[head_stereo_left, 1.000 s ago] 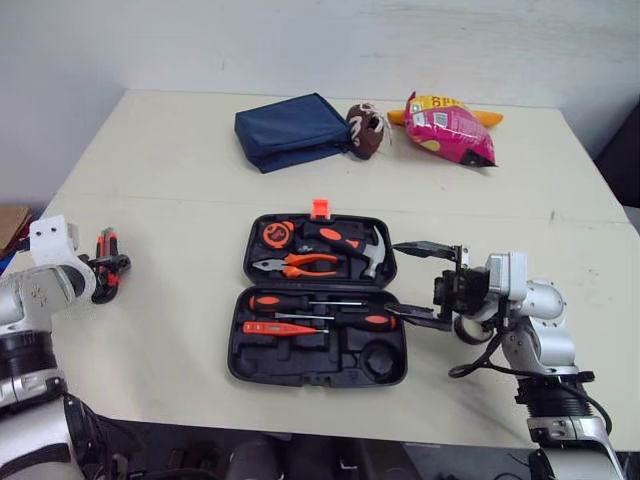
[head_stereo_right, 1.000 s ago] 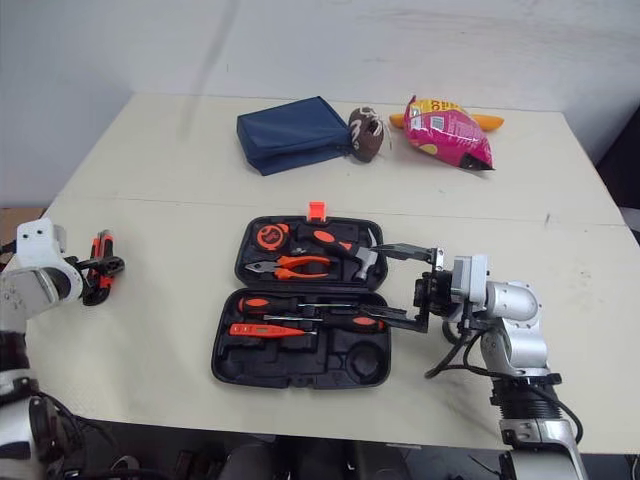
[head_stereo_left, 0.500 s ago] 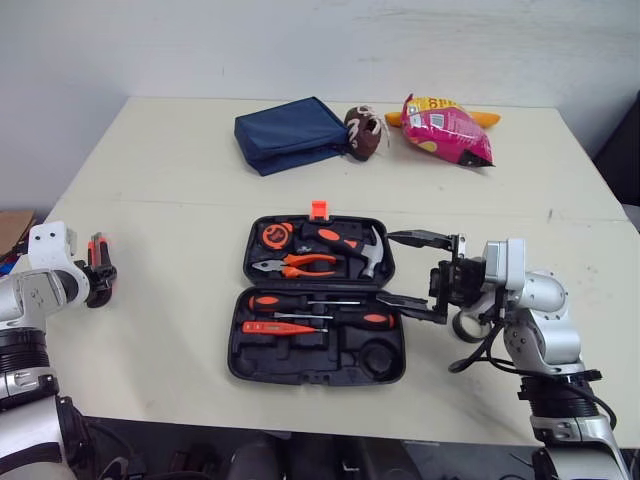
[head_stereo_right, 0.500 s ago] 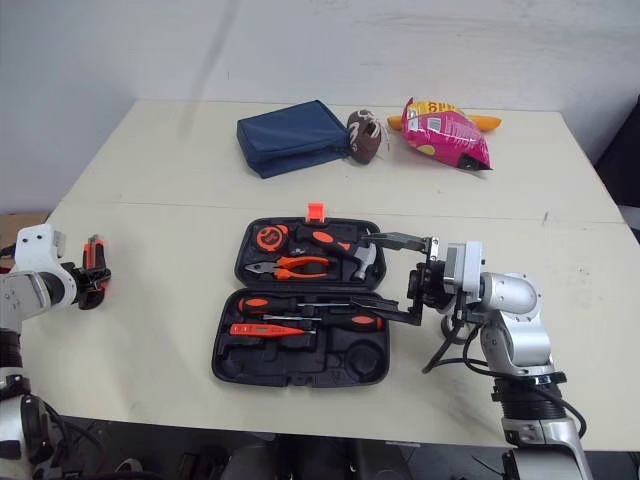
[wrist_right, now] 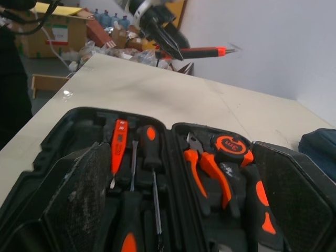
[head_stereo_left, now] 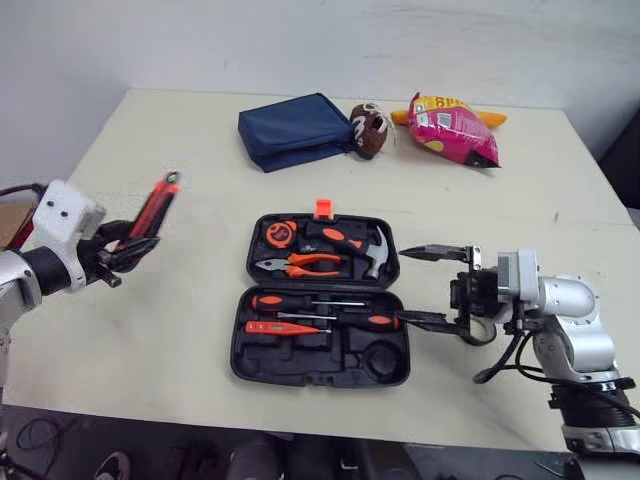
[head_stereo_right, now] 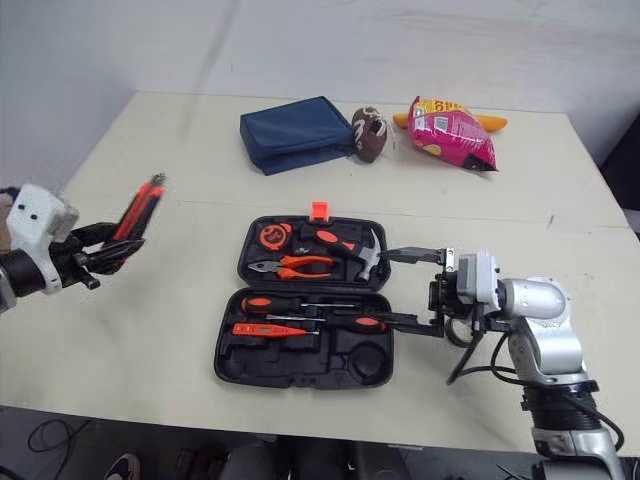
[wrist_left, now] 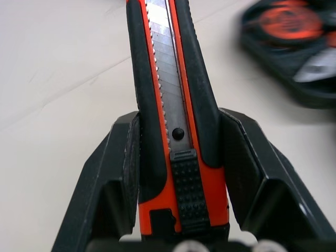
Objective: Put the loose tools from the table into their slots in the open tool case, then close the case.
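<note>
1. The utility knife (head_stereo_left: pixel 152 208), orange and black, is held off the table (head_stereo_left: pixel 190 300) over its left part, well left of the tool case (head_stereo_left: pixel 300 362).
2. The knife's long axis runs from the grip up and away toward the far side of the table, leaning slightly to the robot's right. Its free tip is the highest point.
3. The left gripper (head_stereo_left: pixel 135 240) is clamped on the knife's rear end, one black finger on each side. The left wrist view shows the slider (wrist_left: pixel 186 178) facing the camera.
4. The left forearm reaches in from the table's left edge, with the wrist turned inward and raised.
5. The tool case lies open at mid-table, holding a tape measure (head_stereo_left: pixel 276 233), hammer (head_stereo_left: pixel 352 242), pliers (head_stereo_left: pixel 297 265) and screwdrivers (head_stereo_left: pixel 312 302).
6. The right gripper (head_stereo_left: pixel 405 285) sits at the case's right edge with its fingers spread wide and holding nothing. The forearm is level and points toward the robot's left.
7. At the far side lie a blue pouch (head_stereo_left: pixel 295 130) and a pink snack bag (head_stereo_left: pixel 452 130).
</note>
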{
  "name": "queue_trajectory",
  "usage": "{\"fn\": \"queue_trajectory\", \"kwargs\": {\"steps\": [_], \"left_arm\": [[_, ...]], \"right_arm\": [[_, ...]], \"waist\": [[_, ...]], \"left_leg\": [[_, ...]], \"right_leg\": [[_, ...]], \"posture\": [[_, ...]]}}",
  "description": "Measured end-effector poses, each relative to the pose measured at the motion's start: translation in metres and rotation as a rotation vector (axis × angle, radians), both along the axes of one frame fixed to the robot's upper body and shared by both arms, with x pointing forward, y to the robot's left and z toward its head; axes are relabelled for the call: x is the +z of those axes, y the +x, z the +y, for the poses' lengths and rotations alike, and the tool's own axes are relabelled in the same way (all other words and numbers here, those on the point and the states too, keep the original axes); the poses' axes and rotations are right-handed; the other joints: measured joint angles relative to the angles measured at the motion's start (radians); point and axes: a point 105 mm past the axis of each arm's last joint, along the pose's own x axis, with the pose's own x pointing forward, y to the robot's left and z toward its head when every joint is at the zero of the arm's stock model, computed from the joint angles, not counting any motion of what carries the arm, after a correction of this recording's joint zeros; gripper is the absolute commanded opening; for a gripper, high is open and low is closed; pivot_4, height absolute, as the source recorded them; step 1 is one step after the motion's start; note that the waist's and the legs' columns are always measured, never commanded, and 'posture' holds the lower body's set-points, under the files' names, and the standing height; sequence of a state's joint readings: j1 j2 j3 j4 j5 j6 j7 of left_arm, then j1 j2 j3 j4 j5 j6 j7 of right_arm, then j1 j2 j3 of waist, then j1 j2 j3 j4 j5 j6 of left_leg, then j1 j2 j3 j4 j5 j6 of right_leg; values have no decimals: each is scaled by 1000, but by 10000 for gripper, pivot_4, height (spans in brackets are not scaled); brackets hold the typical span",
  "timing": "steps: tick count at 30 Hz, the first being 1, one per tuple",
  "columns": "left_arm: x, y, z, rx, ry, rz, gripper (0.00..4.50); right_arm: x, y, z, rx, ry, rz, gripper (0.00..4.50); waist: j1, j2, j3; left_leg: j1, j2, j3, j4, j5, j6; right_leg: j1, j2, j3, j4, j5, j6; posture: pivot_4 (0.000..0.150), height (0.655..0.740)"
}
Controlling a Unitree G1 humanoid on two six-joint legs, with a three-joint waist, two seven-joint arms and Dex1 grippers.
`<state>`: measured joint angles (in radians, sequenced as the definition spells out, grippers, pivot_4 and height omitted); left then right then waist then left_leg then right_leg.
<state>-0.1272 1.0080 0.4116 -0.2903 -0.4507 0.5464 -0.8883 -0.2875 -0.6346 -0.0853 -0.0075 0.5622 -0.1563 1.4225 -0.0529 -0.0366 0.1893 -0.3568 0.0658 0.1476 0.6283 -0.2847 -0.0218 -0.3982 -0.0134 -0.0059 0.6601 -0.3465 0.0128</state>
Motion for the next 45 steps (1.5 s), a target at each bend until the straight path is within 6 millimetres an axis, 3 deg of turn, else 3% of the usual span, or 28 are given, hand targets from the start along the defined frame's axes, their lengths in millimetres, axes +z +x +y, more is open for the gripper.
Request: {"fn": "queue_trajectory", "kwargs": {"steps": [3, 6, 9, 12, 20, 31, 45], "left_arm": [[-17, -27, -57, -371, 147, 94, 15168], [-24, -47, -98, -611, 228, 124, 15168], [-32, -57, -123, -738, 273, 178, 15168], [-46, -56, -138, -754, 329, 269, 15168], [-89, -66, -148, -751, 457, 398, 15168], [-92, -61, -157, -712, 481, 333, 15168], [-76, -51, -141, -675, 457, 385, 15168]], "right_arm": [[-7, -1, -10, -5, -29, 23, 45000], [-10, -3, -12, -5, -44, 35, 45000], [-13, -8, -16, -10, -64, 56, 45000], [-17, -18, -22, -18, -83, 82, 45000], [-27, -40, -37, -68, -95, 138, 45000], [-27, -44, -34, -84, -89, 136, 45000], [-27, -50, -38, -100, -82, 131, 45000]], "waist": [[0, 0, 0], [-1, 1, 1], [-4, 1, 1], [0, 1, 1], [0, 1, 1], [23, 4, -1], [24, 3, -1]], "left_leg": [[0, 0, 0, 1, 0, 0], [0, 0, 0, 1, 0, 1], [1, 0, 0, 1, 1, 1], [1, 0, -1, 2, 2, 1], [1, 0, 0, 3, 2, 1], [5, -3, 0, 4, 0, 9], [4, -2, 0, 4, 1, 7]], "right_leg": [[0, 2, 1, 0, 0, 0], [0, 3, 3, 1, 0, 0], [0, 5, 5, 2, 0, 1], [0, 7, 6, 2, 0, 2], [1, 7, 8, 2, -1, 5], [8, 3, 9, 1, 0, 7], [6, 4, 8, 1, 0, 7]], "posture": [[1500, 7400], [1500, 7400], [1500, 7400], [1500, 7400], [1500, 7400], [1500, 7400], [1500, 7400]]}}
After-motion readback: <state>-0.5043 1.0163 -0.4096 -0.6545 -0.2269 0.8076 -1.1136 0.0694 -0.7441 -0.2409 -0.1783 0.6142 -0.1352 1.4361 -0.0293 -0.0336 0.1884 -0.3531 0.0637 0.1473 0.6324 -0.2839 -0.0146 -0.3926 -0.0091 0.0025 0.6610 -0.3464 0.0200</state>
